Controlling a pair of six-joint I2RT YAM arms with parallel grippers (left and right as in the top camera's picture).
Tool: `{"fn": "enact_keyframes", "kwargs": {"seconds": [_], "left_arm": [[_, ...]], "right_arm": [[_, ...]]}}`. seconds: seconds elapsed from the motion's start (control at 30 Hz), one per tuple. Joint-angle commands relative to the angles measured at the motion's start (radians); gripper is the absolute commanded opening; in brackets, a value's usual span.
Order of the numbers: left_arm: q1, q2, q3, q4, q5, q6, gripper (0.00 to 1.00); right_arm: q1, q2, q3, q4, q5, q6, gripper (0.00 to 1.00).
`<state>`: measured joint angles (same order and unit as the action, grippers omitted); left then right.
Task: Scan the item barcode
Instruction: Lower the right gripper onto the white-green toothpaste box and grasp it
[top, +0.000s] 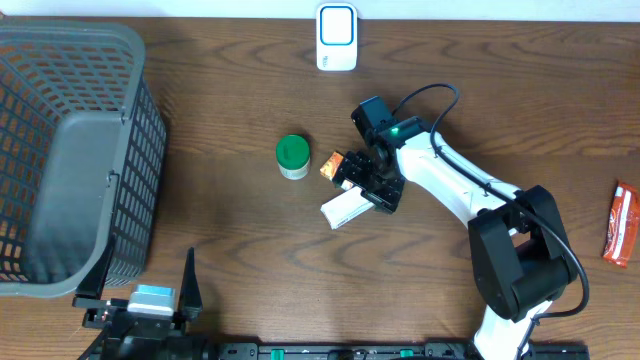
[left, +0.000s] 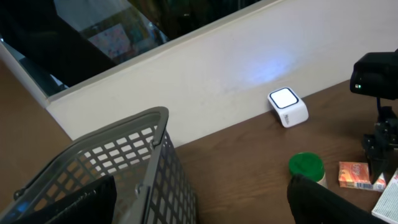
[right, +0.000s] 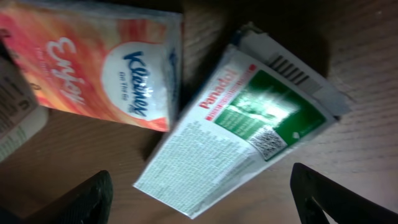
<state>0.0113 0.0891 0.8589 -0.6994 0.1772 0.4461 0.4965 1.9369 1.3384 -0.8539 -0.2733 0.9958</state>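
The flat white green-panelled Panadol box is found directly beneath the wide, empty right hand, long axis diagonal; the wide left hand is well apart.

Seen from overhead, the right hand covers part of the white box and the orange tissue pack. The grey basket runs off the left edge. The print on the red packet is too small to read. In the right wrist view the box's fine print is blurred.
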Motion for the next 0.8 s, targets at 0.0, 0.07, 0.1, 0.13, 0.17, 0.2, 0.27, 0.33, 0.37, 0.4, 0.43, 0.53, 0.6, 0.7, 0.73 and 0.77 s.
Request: {"fn": "enact_keyframes", "kwargs": {"seconds": [0.0,0.07,0.1,0.13,0.17,0.2,0.27,0.33,0.37,0.4,0.43,0.53,0.6,0.7,0.73,0.77], "left_arm": [[-0.003,-0.008,-0.001,0.003,-0.006,0.006,0.87],[-0.003,-0.008,-0.001,0.003,-0.006,0.006,0.87],[-0.003,-0.008,-0.001,0.003,-0.006,0.006,0.87],[-0.003,-0.008,-0.001,0.003,-0.006,0.006,0.87],[-0.003,-0.008,-0.001,0.003,-0.006,0.006,0.87],[-0.003,-0.008,-0.001,0.003,-0.006,0.006,0.87],[-0.003,-0.008,-0.001,0.003,-0.006,0.006,0.87],[-0.003,-0.008,-0.001,0.003,-0.006,0.006,0.87],[-0.003,-0.008,-0.001,0.003,-0.006,0.006,0.87],[-0.003,-0.008,-0.001,0.003,-0.006,0.006,0.87],[-0.003,-0.008,-0.001,0.003,-0.006,0.006,0.87],[-0.003,-0.008,-0.001,0.003,-0.006,0.006,0.87],[-0.003,-0.008,-0.001,0.001,-0.006,0.006,0.87],[-0.003,-0.008,-0.001,-0.004,-0.006,0.006,0.87],[-0.003,-0.008,-0.001,-0.004,-0.006,0.006,0.87],[-0.003,-0.008,-0.001,-0.004,-0.006,0.006,0.87]], "right_arm": [[0.008,0.019,-0.005,0.005,0.003,0.037,0.86],[0.008,0.028,-0.005,0.002,0.006,0.037,0.86],[0.008,0.032,-0.005,0.000,0.006,0.036,0.87],[0.008,0.041,-0.005,-0.005,0.006,0.037,0.86],[0.009,0.045,-0.005,-0.010,0.006,0.037,0.87],[0.010,0.050,-0.005,-0.015,0.006,0.038,0.87],[0.013,0.063,-0.005,-0.018,0.006,0.040,0.87],[0.018,0.078,-0.005,-0.014,0.008,0.045,0.88],[0.018,0.085,-0.005,-0.013,0.010,0.050,0.88],[0.018,0.095,-0.005,-0.009,0.014,0.059,0.88],[0.018,0.106,-0.005,-0.002,0.014,0.066,0.88],[0.018,0.140,-0.005,0.031,0.015,0.066,0.86],[0.015,0.158,-0.005,0.040,0.035,0.067,0.84],[0.012,0.170,-0.005,0.004,0.193,0.086,0.81],[0.012,0.170,-0.005,-0.013,0.242,0.089,0.81],[0.012,0.169,-0.005,-0.026,0.268,0.088,0.81]]}}
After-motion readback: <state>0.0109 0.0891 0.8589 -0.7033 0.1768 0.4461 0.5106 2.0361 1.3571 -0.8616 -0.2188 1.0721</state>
